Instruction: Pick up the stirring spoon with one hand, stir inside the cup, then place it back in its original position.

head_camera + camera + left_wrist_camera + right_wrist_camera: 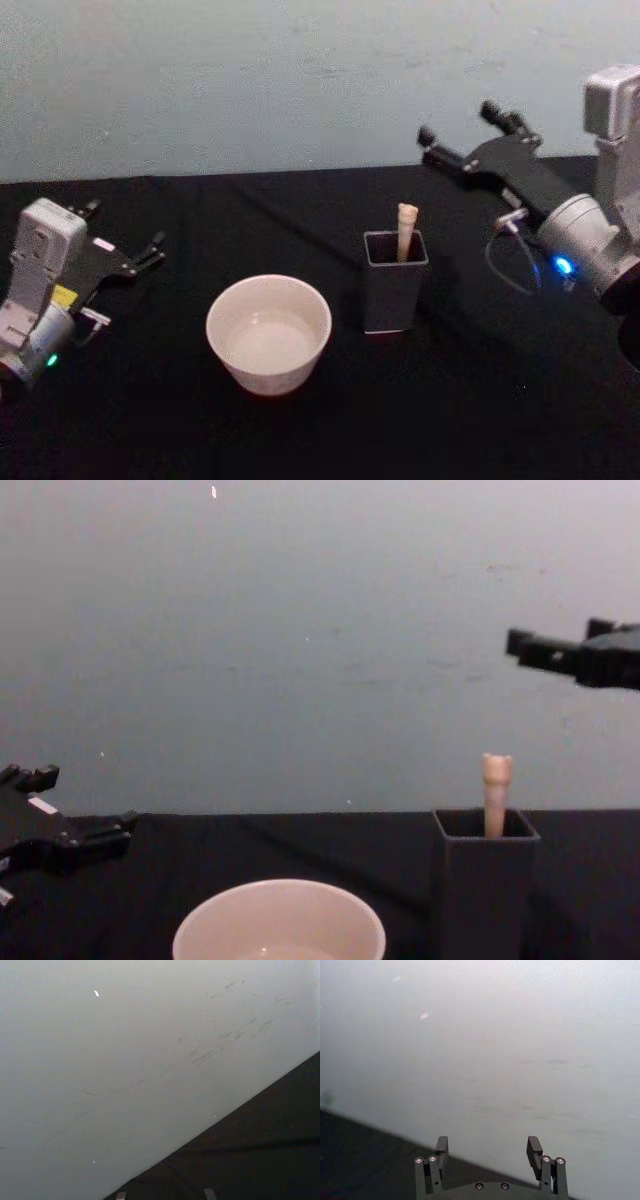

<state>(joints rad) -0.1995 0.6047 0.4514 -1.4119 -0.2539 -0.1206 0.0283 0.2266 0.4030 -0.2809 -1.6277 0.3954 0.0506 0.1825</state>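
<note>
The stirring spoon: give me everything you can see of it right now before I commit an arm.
The stirring spoon stands nearly upright in the dark grey square holder, just right of the cream cup. Only its pale beige handle with the knobbed top shows above the rim; the bowl and neck are hidden inside. It leans against the holder's back right side. Nothing grips it; the right gripper hangs open, higher and farther back.

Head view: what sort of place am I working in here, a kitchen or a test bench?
Probably a staged test bench, not a kitchen: a black-covered table against a bare pale wall, holding just a cream cup and a dark holder with the stirring spoon.
</note>
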